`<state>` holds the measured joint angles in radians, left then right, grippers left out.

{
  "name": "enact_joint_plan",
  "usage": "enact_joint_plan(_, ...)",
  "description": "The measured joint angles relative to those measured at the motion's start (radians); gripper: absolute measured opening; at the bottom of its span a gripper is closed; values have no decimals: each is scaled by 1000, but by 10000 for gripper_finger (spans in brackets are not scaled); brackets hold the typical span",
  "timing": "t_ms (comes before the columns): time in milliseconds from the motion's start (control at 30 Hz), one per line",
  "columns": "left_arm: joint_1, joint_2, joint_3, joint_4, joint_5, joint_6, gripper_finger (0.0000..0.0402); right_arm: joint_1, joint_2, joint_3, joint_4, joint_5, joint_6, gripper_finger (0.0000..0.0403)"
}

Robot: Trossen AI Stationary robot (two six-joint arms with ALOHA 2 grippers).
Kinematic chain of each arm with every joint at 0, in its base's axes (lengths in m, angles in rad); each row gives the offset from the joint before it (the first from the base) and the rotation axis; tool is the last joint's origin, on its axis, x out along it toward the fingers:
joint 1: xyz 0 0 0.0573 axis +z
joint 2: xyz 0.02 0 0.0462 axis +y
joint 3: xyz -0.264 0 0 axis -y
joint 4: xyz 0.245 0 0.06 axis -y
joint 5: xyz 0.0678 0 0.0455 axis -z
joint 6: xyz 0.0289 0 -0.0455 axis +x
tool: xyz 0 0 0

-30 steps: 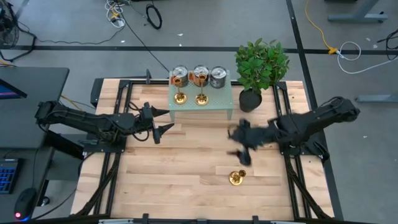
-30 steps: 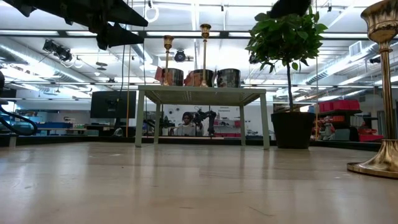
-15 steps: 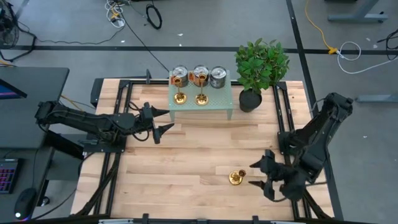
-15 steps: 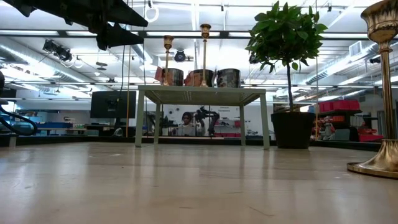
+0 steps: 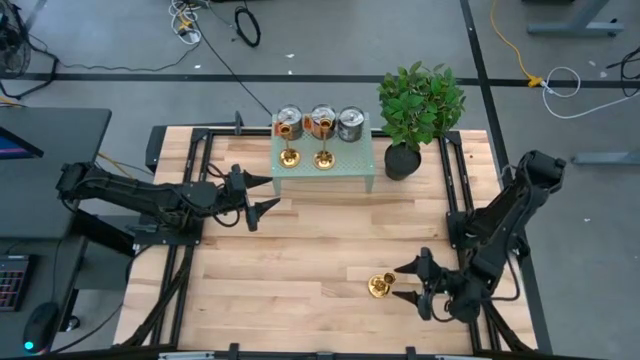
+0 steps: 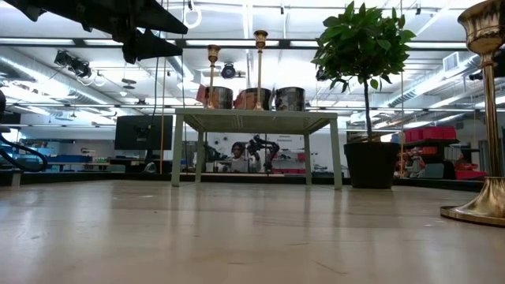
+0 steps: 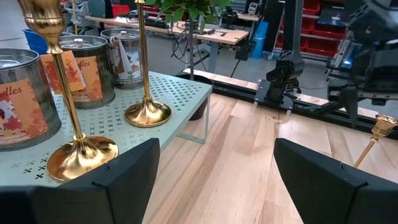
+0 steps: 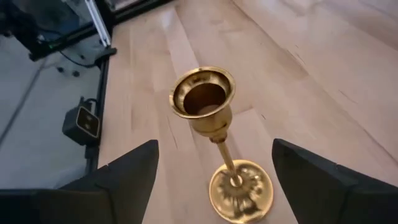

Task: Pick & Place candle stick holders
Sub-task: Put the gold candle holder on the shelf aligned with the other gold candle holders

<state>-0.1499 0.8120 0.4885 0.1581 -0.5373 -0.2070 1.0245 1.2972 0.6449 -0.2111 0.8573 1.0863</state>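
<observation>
Standing alone: one candle stick holder [image 5: 381, 286] upright on the worktop [image 5: 300, 270], near its right front; right gripper [image 5: 410, 284] just beside it, jaws wide, not touching
Right wrist view only: cup of that holder [image 8: 203, 99] seen hollow, its round base [image 8: 240, 198] flat on the wood between the spread fingers [image 8: 124, 180]
Low view only: same holder [image 6: 489, 118] looms at the picture's edge; small green stand [image 6: 256, 121] seen on legs
Stand contents: two more candle stick holders [image 5: 290, 156] [image 5: 324, 158] at its front; three tin cans [image 5: 321, 122] in a row behind them
Left wrist view only: orange labels on the cans [image 7: 25, 99]
Left gripper [image 5: 262, 194]: above the worktop near the stand, jaws wide, holding nothing
Potted plant [image 5: 418, 105]: just beside the stand
</observation>
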Motion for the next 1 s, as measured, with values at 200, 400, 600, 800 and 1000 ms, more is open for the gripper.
enact_joint_plan(200, 0, 0, 0, 0, 0, 0, 327, -4, 11, -109, 200, 16, -29, 317)
enact_joint_plan(400, 0, 0, 0, 0, 0, 0, 327, -26, 71, -200, 429, -1, -43, 317)
enact_joint_plan(600, 0, 0, 0, 0, 0, 0, 327, -65, 170, -203, 587, -37, -130, 317)
enact_joint_plan(800, 0, 0, 0, 0, 0, 0, 327, -93, 268, -167, 647, -41, -201, 284)
enact_joint_plan(1000, 0, 0, 0, 0, 0, 0, 327, -101, 317, -136, 648, -45, -205, 187)
